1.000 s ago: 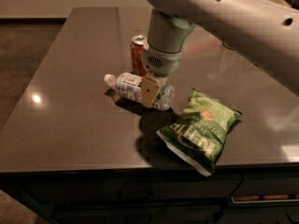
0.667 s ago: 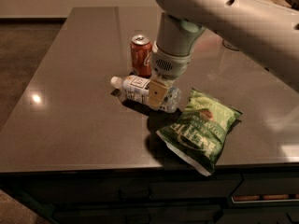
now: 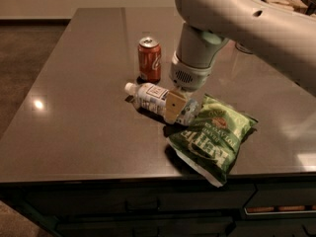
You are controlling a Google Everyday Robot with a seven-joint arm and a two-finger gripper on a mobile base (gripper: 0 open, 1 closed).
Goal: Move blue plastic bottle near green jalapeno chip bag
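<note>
Slid the blue plastic bottle (image 3: 150,97) over the counter (image 3: 84,117), away from the orange can (image 3: 149,59) and closer to the green jalapeno chip bag (image 3: 212,137). Lies on its side now, bottom end just beside it, maybe touching. No longer squeezed round the middle by the gripper (image 3: 178,103), which is opening. Looks nearly done; already letting go

— Where does the camera look from?
— From above and in front of the soda can (image 3: 149,58). It tilts down across the dark counter (image 3: 79,127), whose near edge lies well below the can.
— How near?
— Not very close. The arm enters from the can's upper right and is cut off at the view's edge. The gripper (image 3: 178,106) sits just lower right of the can, releasing the blue plastic bottle (image 3: 150,97).
</note>
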